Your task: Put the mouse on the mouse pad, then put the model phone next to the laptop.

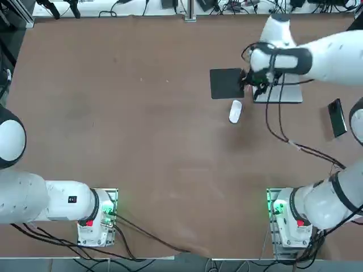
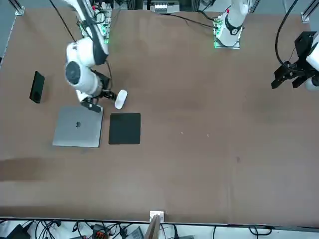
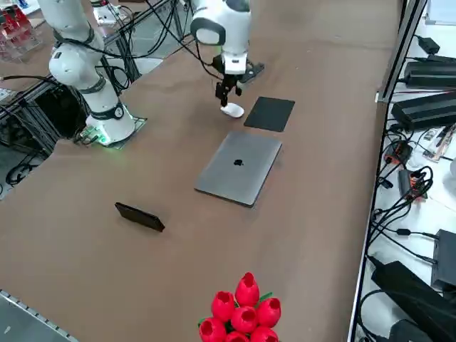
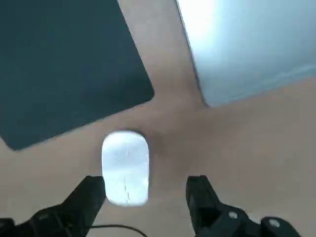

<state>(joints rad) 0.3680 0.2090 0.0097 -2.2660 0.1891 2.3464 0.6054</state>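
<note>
Two steps belong to this task, and as far as the pictures show, neither of them is finished. The small white oval mouse (image 1: 235, 111) lies on the bare brown table (image 1: 142, 130), just beside one corner of the flat black square mouse pad (image 1: 226, 83), but not on it; in the wrist view a thin strip of table shows between the mouse (image 4: 125, 167) and the edge of the pad (image 4: 69, 69). The silver-grey laptop (image 2: 78, 126) with the dark logo on its closed lid lies next to the pad (image 2: 124, 128), with a narrow gap between them.

The right gripper (image 4: 148, 195) hangs above the table near the mouse, close to the corner where pad and laptop meet. Its two black fingers (image 4: 89, 197) are spread apart and carry nothing. In the wrist view the mouse is near one finger and not centred between the two, so I judge that the gripper must shift a little sideways before it can close on the mouse.

The small dark rectangular model phone (image 1: 337, 117) lies well apart from the laptop (image 1: 283, 90), toward the robot's right edge of the table. In the side view the phone (image 3: 140, 216) is clearly untouched and far from the gripper (image 3: 226, 91).

What is left, in my judgement: grasp the mouse, put it on the pad, then fetch the phone and lay it beside the laptop.
</note>
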